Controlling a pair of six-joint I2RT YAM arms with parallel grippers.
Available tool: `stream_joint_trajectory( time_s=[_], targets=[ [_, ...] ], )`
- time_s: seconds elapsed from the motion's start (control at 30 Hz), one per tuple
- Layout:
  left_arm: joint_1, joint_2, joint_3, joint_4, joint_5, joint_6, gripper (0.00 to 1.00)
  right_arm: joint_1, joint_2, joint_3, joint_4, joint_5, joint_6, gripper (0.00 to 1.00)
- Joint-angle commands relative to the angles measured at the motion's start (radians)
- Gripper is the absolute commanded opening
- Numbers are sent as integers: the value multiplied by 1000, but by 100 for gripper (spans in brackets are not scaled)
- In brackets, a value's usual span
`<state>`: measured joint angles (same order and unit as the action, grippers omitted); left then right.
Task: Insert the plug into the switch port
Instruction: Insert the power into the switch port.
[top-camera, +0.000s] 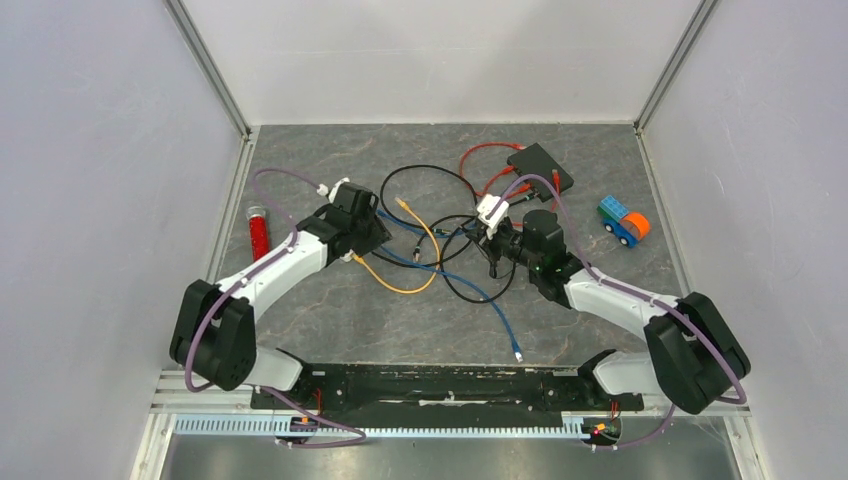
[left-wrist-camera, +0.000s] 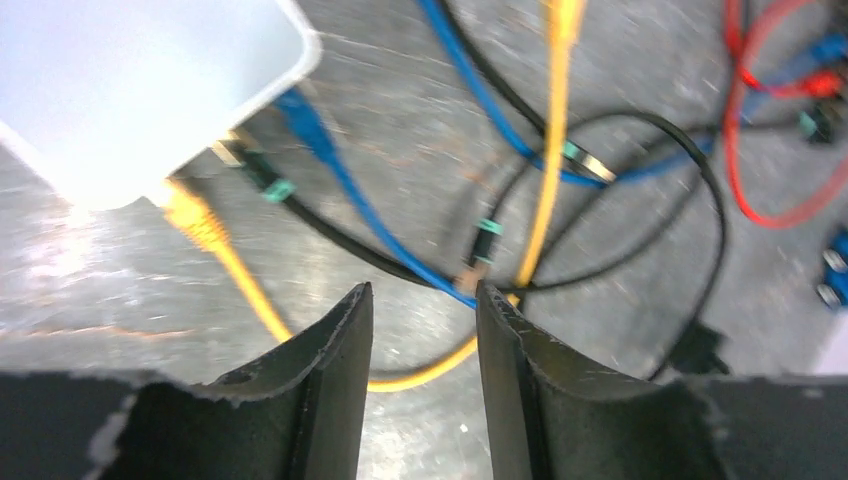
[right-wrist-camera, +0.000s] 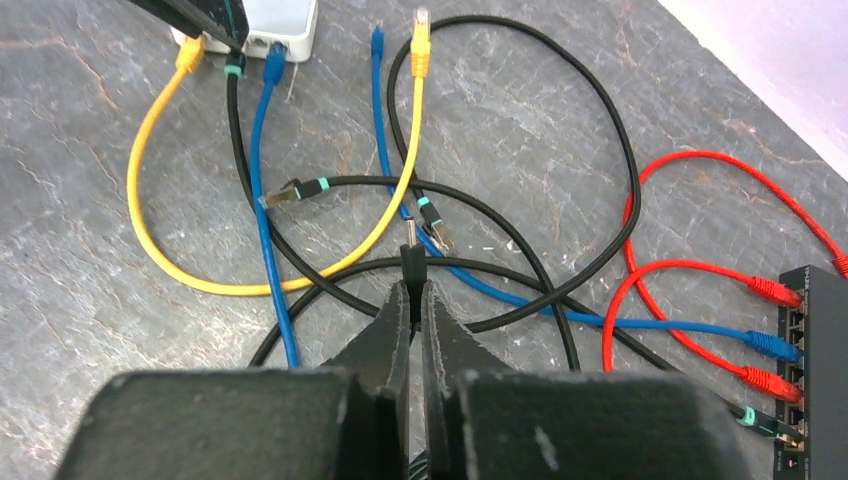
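You're abt midway, by my read: the grab is done, the insert isn't. Your right gripper (right-wrist-camera: 410, 292) is clamped tight on the plug (right-wrist-camera: 408, 252), a thin black barrel type w/ a metal tip poking out past the fingertips. It's held above the cable tangle and is touching no port. There are two candidates. One is the white switch (right-wrist-camera: 285, 25) at the far edge of the right wrist view, w/ a yellow cable (right-wrist-camera: 416, 110), a black one and a blue one already seated in its face. The other is the black switch (right-wrist-camera: 815, 310) off to the right, w/ red and blue leads in it. Can't tell from these views which one takes this plug, or where the free socket sits. The plug is well apart from both. Your left gripper (left-wrist-camera: 424, 305) is partly open, w/ a modest gap between the fingers and nothing in it. The cables seen thru the gap lie on the table below. It hangs just beside the white switch, which fills the upper-left corner of the left wrist view. It looks placed to steady that box, but that's a guess. What's left: pick the port, line the tip up w/ it, push home, let go. The loose cable ends lying between plug and white switch could snag on approach.
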<state>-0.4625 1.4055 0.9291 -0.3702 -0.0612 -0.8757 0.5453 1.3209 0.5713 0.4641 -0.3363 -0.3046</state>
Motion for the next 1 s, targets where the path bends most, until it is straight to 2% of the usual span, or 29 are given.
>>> stream_joint_trajectory(
  time_s=[0.0,0.17,0.57,0.87,0.97],
  targets=[
    [2,52,61,-98,-275,-110,47,1,-56,2,36,2,49,0],
    [3,170,97,-78,-298,-189,42,1,-59,-1,72,-55,76,0],
    [18,376,210,-43,-287,-148,37,1,-78,-24,110,-122,82,0],
    [28,398,163,-55,-272,-150,34,1,-63,-11,86,-101,66,0],
    [28,383,131,-60,-229,-122,25,1,-59,13,38,-71,51,0]
  ],
)
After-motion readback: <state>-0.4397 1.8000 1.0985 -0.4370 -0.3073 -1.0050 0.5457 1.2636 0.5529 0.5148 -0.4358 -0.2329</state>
